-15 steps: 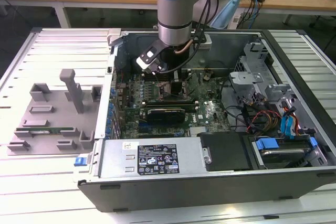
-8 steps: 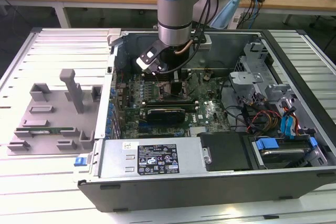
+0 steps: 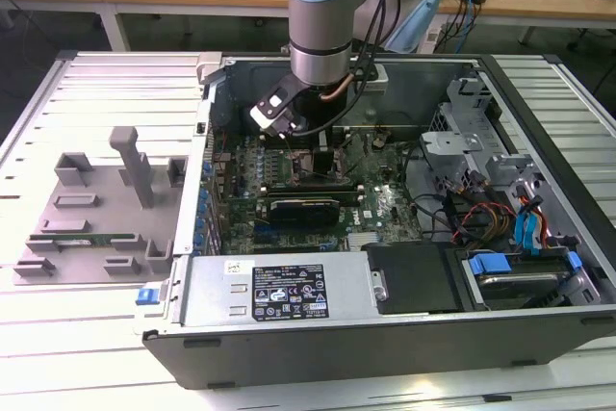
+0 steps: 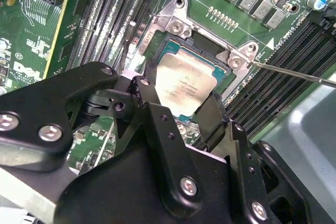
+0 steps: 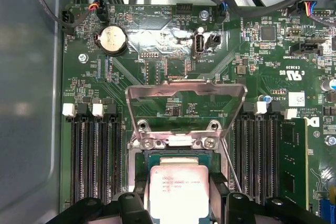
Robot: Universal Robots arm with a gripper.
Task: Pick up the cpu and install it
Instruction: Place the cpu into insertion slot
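You are reaching the grey-and-blue robot arm (image 3: 322, 26) down into the open dark-grey computer case (image 3: 385, 334), which is lying on its side on the white slatted surface (image 3: 96, 353) so that the green motherboard (image 5: 157, 72) is facing up to you. Your black two-fingered claw (image 4: 178, 100) is closing on the cpu (image 4: 186, 82), the small flat square chip with a silvery-grey metal top plate. The black fingers (image 4: 149, 98) are pressing against two opposite edges, leaving the top plate bare and keeping the chip level.

You are holding the cpu directly over the square socket (image 4: 157, 51) in the middle of the board, with its sides running parallel to the socket's sides, which is the alignment it seems to need for seating. Whether it is already resting in the socket or hanging just above it cannot be told from these views.

The shiny hinged metal retention frame (image 5: 186, 90) is standing swung up and away from the socket, and the thin metal lever rod (image 4: 294, 73) is lying released to one side, so nothing is blocking the opening. The rows of long black memory slots (image 5: 94, 156) are flanking the socket on both sides, and your fingers are sitting between them without touching them
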